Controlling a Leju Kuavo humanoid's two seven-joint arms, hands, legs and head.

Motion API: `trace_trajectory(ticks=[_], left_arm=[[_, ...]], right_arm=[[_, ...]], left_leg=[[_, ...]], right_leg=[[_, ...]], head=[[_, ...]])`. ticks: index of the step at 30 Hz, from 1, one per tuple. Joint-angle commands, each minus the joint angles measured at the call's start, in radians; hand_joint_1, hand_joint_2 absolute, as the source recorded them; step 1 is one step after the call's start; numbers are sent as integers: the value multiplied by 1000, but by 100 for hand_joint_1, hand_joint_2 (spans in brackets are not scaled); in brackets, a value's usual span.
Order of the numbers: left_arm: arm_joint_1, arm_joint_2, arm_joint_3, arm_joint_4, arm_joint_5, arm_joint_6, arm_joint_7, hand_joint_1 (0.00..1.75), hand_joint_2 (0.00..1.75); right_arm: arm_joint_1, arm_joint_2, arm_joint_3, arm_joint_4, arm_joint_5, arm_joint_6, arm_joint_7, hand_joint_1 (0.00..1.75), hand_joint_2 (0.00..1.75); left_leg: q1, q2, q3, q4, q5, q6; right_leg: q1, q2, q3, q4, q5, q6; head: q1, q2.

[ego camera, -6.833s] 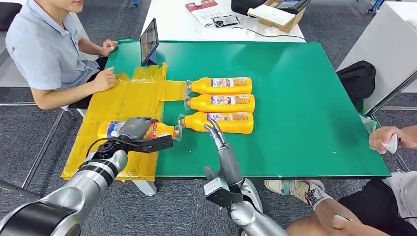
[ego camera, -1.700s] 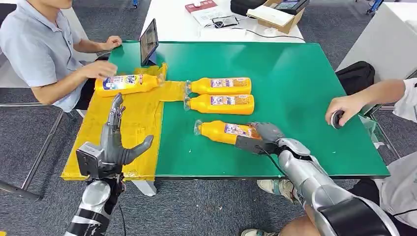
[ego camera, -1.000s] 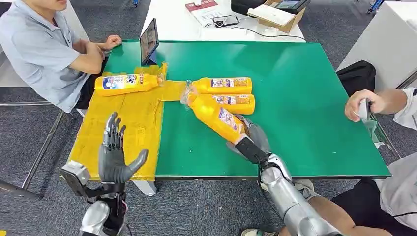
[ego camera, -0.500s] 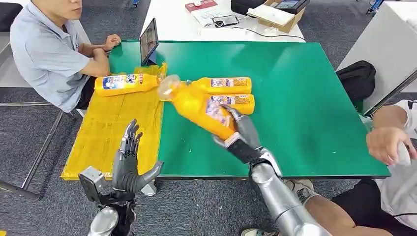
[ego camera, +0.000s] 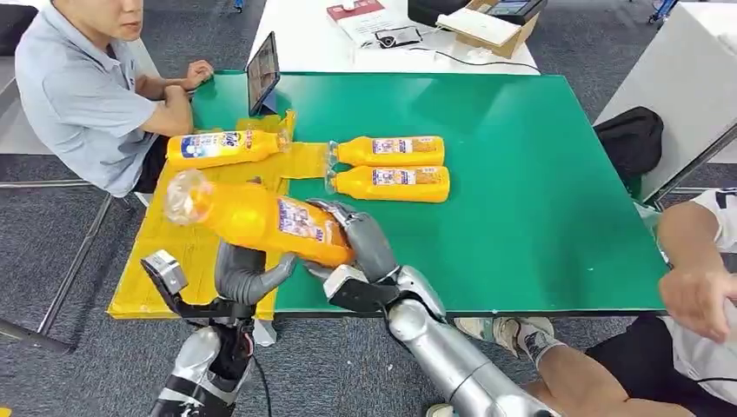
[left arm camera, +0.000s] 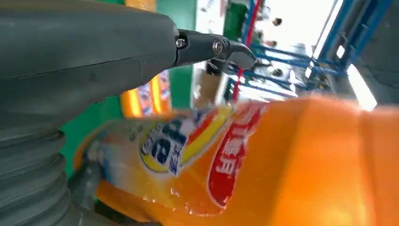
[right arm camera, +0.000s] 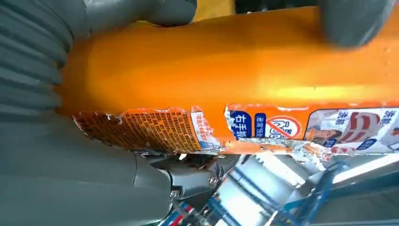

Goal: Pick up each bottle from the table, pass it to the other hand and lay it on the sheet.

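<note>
My right hand (ego camera: 361,248) grips an orange bottle (ego camera: 252,221) by its base end and holds it in the air over the near edge of the yellow sheet (ego camera: 165,261), cap end pointing left. My left hand (ego camera: 248,274) sits just under and behind the bottle with its fingers spread and its thumb (left arm camera: 94,52) clear of the label. The bottle (left arm camera: 282,165) is close in front of that palm. In the right wrist view the bottle (right arm camera: 235,70) lies across my right palm. One bottle (ego camera: 224,148) lies on the sheet's far end. Two bottles (ego camera: 388,150) (ego camera: 391,182) lie on the green table (ego camera: 521,200).
A person (ego camera: 87,95) sits at the left by the sheet, arms folded near the table corner. A tablet (ego camera: 263,74) stands at the table's back left. Another person's hand (ego camera: 700,295) is at the right edge. A black bag (ego camera: 633,139) lies beyond the table's right side.
My right hand has swung the bottle left from above the table's middle to over the sheet's near edge. My left hand has risen to meet it from below.
</note>
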Motion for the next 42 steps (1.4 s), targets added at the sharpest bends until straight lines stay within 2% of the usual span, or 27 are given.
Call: trace_trajectory(ticks=[1,4,10,11,12,13,15,16,17,18,20,24,25,26,28,29,31,33,37,38,39,41,42], left_arm=[[-58,21,-59,28,14,-26,-22,0,175],[-53,26,-58,21,13,-27,-30,0,175],[-53,36,-57,29,-7,-23,-48,0,175],[-61,35,-57,41,-8,-26,-48,17,175],[-74,28,-53,61,-8,-35,-51,91,175],[-78,26,-50,68,-9,-35,-51,175,175],[-81,29,-44,74,-8,-34,-51,175,175],[-74,39,-38,72,-4,-42,-57,175,175],[-63,43,-31,64,1,-51,-59,175,175],[-57,44,-26,61,6,-60,-57,175,175],[-40,43,-13,53,13,-82,-46,175,175],[-33,42,6,66,13,-83,-40,175,175],[-35,43,10,69,15,-83,-39,175,175],[-37,41,26,77,26,-83,-32,175,175],[-39,45,35,80,27,-81,-32,175,175],[-43,47,49,89,17,-68,-26,175,175],[-53,49,56,98,-9,-37,-22,175,175],[-78,60,73,132,-80,51,-19,175,175],[-109,81,111,183,-153,136,-17,175,175],[-129,89,136,214,-179,163,-17,175,175],[-137,90,141,224,-184,165,-15,175,175],[-171,98,150,260,-229,202,-26,175,175],[-183,102,155,271,-291,280,-36,175,175]], right_arm=[[-87,33,88,175,-69,57,-1,175,175],[-90,37,78,207,-78,56,-1,175,175],[-101,48,67,260,-84,75,-1,175,175],[-104,48,68,268,-83,80,-1,175,175],[-106,45,67,271,-76,90,-1,175,175],[-108,42,70,272,-71,96,-1,175,175],[-107,42,79,261,-68,117,-1,168,175],[-109,50,81,262,-66,118,-1,138,175],[-105,52,89,259,-53,111,-1,80,175],[-99,53,90,254,-49,112,-1,49,175],[-78,46,91,224,-42,117,0,0,175],[-34,31,81,153,-44,124,2,0,175],[-31,27,81,145,-44,126,3,0,0],[-14,17,75,111,-40,113,-1,0,0],[0,5,74,85,-34,101,-1,0,0],[39,-27,86,-18,-35,49,-1,0,0],[54,-46,93,-56,-41,18,-1,0,0],[90,-75,80,-122,-71,-11,-1,0,0],[144,-108,50,-210,-92,-71,-1,0,0],[162,-141,61,-241,23,-215,-1,0,0],[163,-152,76,-242,56,-273,-1,0,0],[175,-187,103,-276,56,-326,-1,0,0],[189,-193,111,-322,1,-315,-1,0,0]], left_leg=[[1,0,2,0,-1,-1],[2,-1,6,0,-3,-2],[1,-1,4,0,-2,-2],[1,0,3,0,-2,-2],[1,0,3,0,-2,-2],[1,-1,5,0,-2,-2],[1,-2,2,0,-1,-1],[1,-2,4,0,-2,-2],[1,-1,4,0,-2,-2],[1,0,3,-1,-1,-1],[1,0,4,0,-2,-2],[2,-2,6,0,-3,-2],[2,-1,7,0,-3,-2],[1,-1,3,-1,-1,-1],[1,-1,5,0,-2,-2],[1,-2,3,-1,-1,-1],[1,-4,4,-1,-1,-2],[1,-3,4,0,-2,-2],[1,-3,4,0,-2,-2],[1,-2,4,-1,-1,-2],[2,-2,5,-1,-2,-3],[1,-5,4,-1,-2,-2],[2,-6,3,0,-1,-2]], right_leg=[[1,0,2,0,-1,-2],[2,0,6,0,-3,-3],[2,0,4,0,-2,-3],[1,0,3,0,-1,-2],[1,0,3,0,-1,-2],[1,0,5,0,-2,-3],[1,-1,2,0,-1,-2],[1,-2,4,0,-2,-2],[1,-1,4,-1,-2,-2],[1,0,2,-1,-1,-2],[1,0,4,-1,-2,-2],[2,-1,6,-1,-3,-3],[2,-1,7,-1,-3,-3],[1,0,2,-1,-1,-2],[1,-1,5,0,-3,-3],[1,-2,3,-1,-2,-2],[1,-3,4,-1,-2,-2],[1,-2,5,-1,-3,-3],[1,-3,5,0,-3,-3],[1,-1,4,-1,-2,-3],[2,-1,5,-1,-2,-4],[2,-5,5,-1,-3,-3],[2,-5,4,-1,-3,-3]], head=[[0,0],[0,0],[0,0],[0,0],[0,0],[0,0],[0,0],[0,0],[0,0],[0,0],[0,0],[0,0],[0,0],[0,0],[0,0],[0,0],[0,0],[0,0],[0,0],[0,0],[-1,0],[0,0],[0,0]])
